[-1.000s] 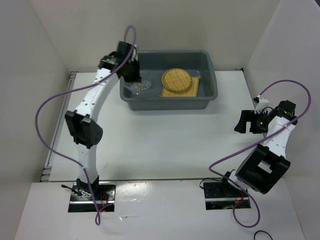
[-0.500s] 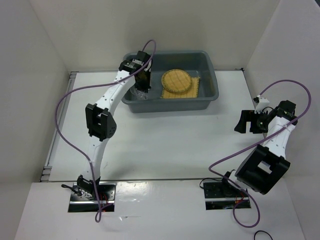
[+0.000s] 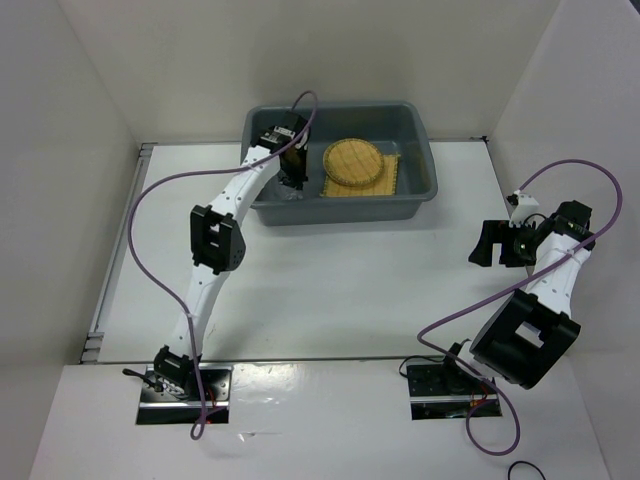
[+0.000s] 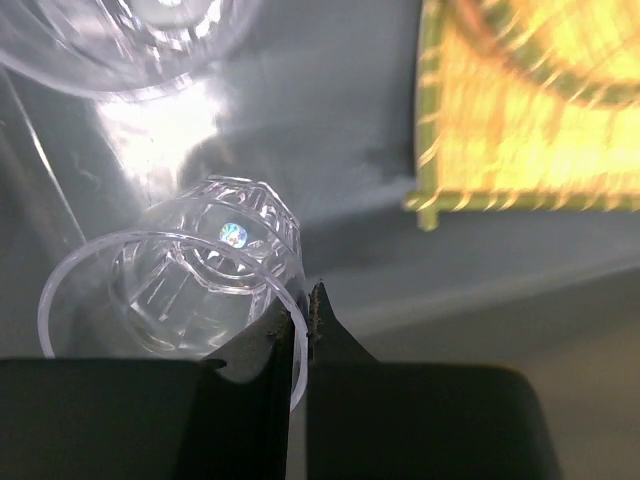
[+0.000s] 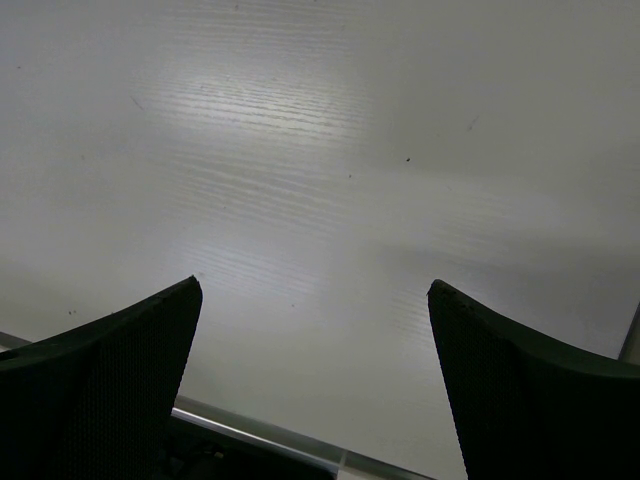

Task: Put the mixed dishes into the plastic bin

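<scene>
- Clear cup is now down inside the plastic bin, beside the yellow mat; a second ago it hung at the left rim.
- Your left gripper pinches the cup's rim, jaws nearly closed. Release looks next.
- Right gripper is spread wide, unmoved.

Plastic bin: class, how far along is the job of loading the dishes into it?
Done: the round woven plate and square mat lie in the plastic bin, with another clear piece. In hand: the left gripper, down inside the bin, has its jaws pinched on the rim of a clear cup. Left: releasing that cup. The right gripper hangs open over the table, holding nothing.
</scene>
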Controlling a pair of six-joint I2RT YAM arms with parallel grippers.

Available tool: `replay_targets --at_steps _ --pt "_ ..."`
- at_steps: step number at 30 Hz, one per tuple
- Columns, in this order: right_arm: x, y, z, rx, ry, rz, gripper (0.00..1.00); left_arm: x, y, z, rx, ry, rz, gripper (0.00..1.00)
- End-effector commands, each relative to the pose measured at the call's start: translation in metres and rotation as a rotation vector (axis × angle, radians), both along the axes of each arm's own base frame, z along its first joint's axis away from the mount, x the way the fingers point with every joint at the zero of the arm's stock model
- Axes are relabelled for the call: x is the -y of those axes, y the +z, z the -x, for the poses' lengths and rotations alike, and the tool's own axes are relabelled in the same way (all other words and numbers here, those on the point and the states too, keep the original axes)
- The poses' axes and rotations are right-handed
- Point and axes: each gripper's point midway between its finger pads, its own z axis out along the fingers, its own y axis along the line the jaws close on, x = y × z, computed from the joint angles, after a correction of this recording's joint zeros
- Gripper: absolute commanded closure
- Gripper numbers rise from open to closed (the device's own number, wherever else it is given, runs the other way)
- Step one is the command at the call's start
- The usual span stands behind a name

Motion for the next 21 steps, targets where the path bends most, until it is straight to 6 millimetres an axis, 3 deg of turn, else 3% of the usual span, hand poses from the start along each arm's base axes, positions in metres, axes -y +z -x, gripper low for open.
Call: replay_targets --at_steps 1,3,4,5,8,9,10,12,13,15,16,18,19,21 --pt "-0.001 0.006 -0.003 0.026 0.009 0.012 0.02 0.009 0.033 -0.02 0.097 0.021 0.075 0.95" --pt "-0.001 0.006 -0.003 0.026 0.009 0.012 0.02 0.009 0.049 -0.024 0.137 0.026 0.084 0.69" --pt "-0.001 0.006 -0.003 0.026 0.009 0.012 0.02 0.006 0.053 -0.025 0.145 0.052 0.081 0.52" --pt "0.0 0.006 -0.004 0.03 0.002 0.012 0.02 0.002 0.07 -0.029 0.187 0.079 0.079 0.3" --pt "0.002 0.006 -0.005 0.029 -0.009 0.018 0.02 -0.002 0.111 -0.032 0.277 0.115 0.103 0.16" --pt "0.002 0.006 -0.005 0.029 -0.009 0.018 0.02 -0.005 0.122 -0.035 0.312 0.129 0.102 0.15" --pt "0.002 0.006 -0.005 0.029 -0.009 0.018 0.02 -0.007 0.158 -0.036 0.394 0.138 0.132 0.15" --pt "0.003 0.004 -0.005 0.022 -0.009 0.012 0.02 -0.017 0.206 -0.032 0.503 0.171 0.152 0.13" --pt "0.003 0.004 -0.005 0.022 -0.009 0.012 0.02 -0.025 0.253 -0.021 0.598 0.188 0.187 0.13" --pt "0.003 0.004 -0.005 0.022 -0.009 0.012 0.02 -0.04 0.288 -0.008 0.669 0.223 0.18 0.15" --pt "0.003 0.004 -0.005 0.022 -0.009 0.012 0.02 -0.05 0.318 0.008 0.719 0.232 0.188 0.17" --pt "0.002 0.011 -0.005 0.046 -0.009 0.031 0.02 -0.074 0.344 0.023 0.765 0.285 0.175 0.19" --pt "0.002 0.011 -0.005 0.046 -0.009 0.031 0.02 -0.088 0.366 0.037 0.802 0.303 0.188 0.27" --pt "0.002 0.015 -0.004 0.057 -0.009 0.04 0.02 -0.111 0.381 0.051 0.831 0.368 0.154 0.28"
